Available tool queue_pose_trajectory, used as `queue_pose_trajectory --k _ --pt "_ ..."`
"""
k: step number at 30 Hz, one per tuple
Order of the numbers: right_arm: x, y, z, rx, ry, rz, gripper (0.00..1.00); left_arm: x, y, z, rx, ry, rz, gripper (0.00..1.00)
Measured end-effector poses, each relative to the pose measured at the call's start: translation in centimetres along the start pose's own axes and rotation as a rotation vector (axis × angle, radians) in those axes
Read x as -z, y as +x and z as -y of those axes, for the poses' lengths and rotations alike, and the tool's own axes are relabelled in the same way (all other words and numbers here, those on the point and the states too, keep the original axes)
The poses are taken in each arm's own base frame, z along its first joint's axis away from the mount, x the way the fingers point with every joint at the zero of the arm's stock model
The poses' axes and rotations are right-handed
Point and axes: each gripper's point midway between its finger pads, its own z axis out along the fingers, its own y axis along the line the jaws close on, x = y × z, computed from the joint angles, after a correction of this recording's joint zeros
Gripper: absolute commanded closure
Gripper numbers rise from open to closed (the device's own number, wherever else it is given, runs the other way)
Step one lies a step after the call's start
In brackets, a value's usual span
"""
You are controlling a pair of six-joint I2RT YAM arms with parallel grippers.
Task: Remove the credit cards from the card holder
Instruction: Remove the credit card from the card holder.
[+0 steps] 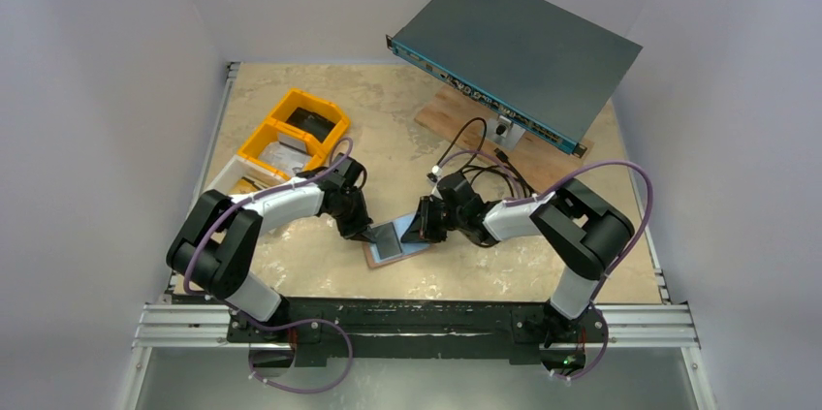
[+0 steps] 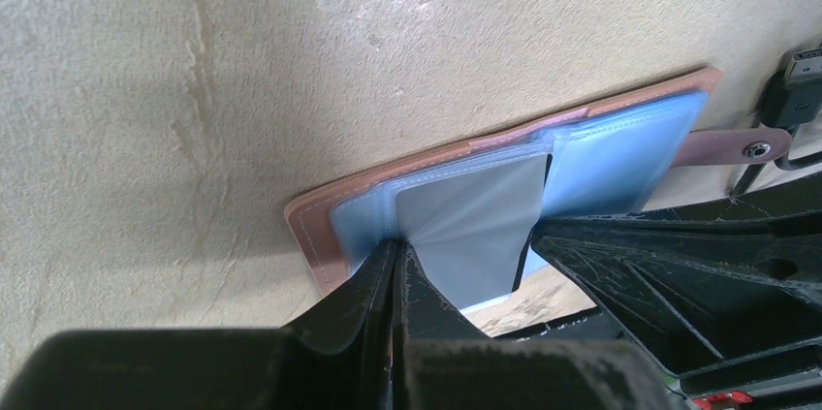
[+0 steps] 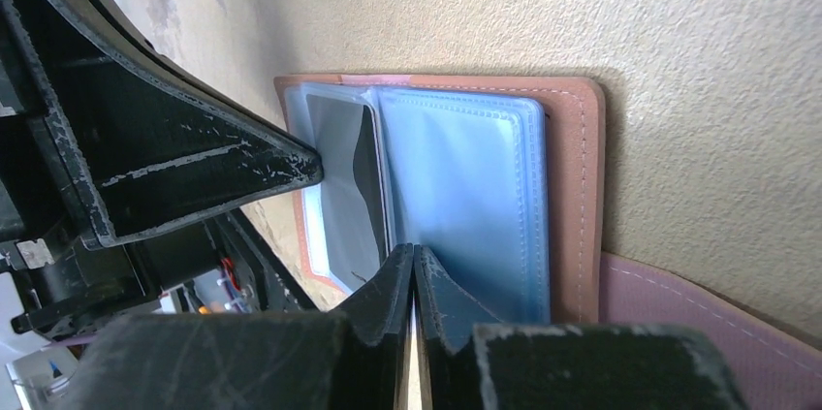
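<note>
The card holder (image 1: 397, 243) lies open on the table, with a tan border (image 2: 315, 236) and pale blue sleeves (image 3: 465, 187). My left gripper (image 1: 372, 235) is shut, its tips (image 2: 399, 247) pinching a grey leaf (image 2: 475, 221) of the holder that lies nearly flat. A dark credit card (image 3: 366, 163) shows as a sliver behind that leaf. From the other side my right gripper (image 1: 417, 231) is shut too, its tips (image 3: 414, 251) closed on the near edge of a blue leaf. The snap strap (image 2: 755, 149) lies flat beside the holder.
Yellow bins (image 1: 294, 134) and a white tray (image 1: 228, 177) stand at the back left. A grey rack unit (image 1: 514, 47) rests on a wooden board (image 1: 456, 114) at the back right, with black cables (image 1: 480, 163) trailing behind my right wrist.
</note>
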Motion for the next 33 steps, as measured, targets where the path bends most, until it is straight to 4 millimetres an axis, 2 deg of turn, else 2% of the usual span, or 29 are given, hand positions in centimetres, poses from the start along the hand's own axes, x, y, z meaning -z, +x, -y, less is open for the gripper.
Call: queue_pose_trajectory --k 3,6,10,18,33 --pt "0.0 -0.1 -0.1 0.004 -0.006 0.001 0.83 0.0 0.0 0.0 -0.001 0.002 -0.003 1.0" --pt "0.0 -0.1 -0.3 0.002 -0.015 0.0 0.8 -0.1 0.1 0.1 -0.002 0.007 -0.01 1.0" --pt "0.0 -0.2 -0.6 -0.005 -0.027 0.005 0.81 -0.1 0.1 0.1 -0.014 0.011 -0.013 1.0" --pt "-0.6 -0.4 -0.7 -0.033 -0.044 0.007 0.9 -0.1 0.1 0.1 -0.022 0.014 -0.017 1.0" --pt "-1.2 0.1 -1.5 -0.022 -0.06 -0.019 0.87 -0.1 0.1 0.2 -0.041 0.004 -0.027 1.0"
